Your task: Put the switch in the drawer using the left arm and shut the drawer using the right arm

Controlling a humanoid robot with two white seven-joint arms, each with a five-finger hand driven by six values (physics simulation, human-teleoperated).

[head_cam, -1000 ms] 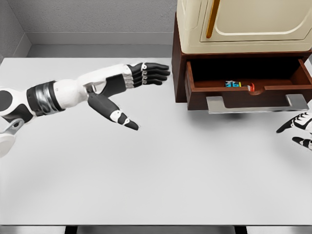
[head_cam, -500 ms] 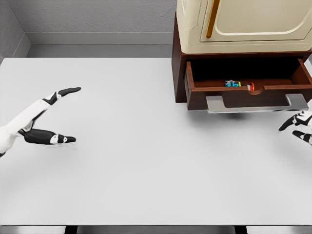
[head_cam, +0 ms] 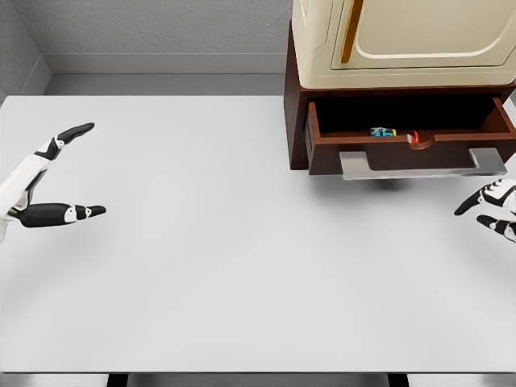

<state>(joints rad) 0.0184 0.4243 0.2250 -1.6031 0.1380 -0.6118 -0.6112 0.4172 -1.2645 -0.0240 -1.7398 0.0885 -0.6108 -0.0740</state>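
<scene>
White table [head_cam: 242, 274] bears the drawer [head_cam: 411, 149], switch [head_cam: 383, 132] lying crosswise inside; both hands spread, empty.

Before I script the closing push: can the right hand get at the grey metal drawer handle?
Probably yes. The right hand sits open just below the grey metal drawer handle, bare white table between them, and nothing blocks the way.

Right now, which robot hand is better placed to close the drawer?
The right robot hand: it hovers just below the open drawer and its handle. The left robot hand is far across the table.
</scene>
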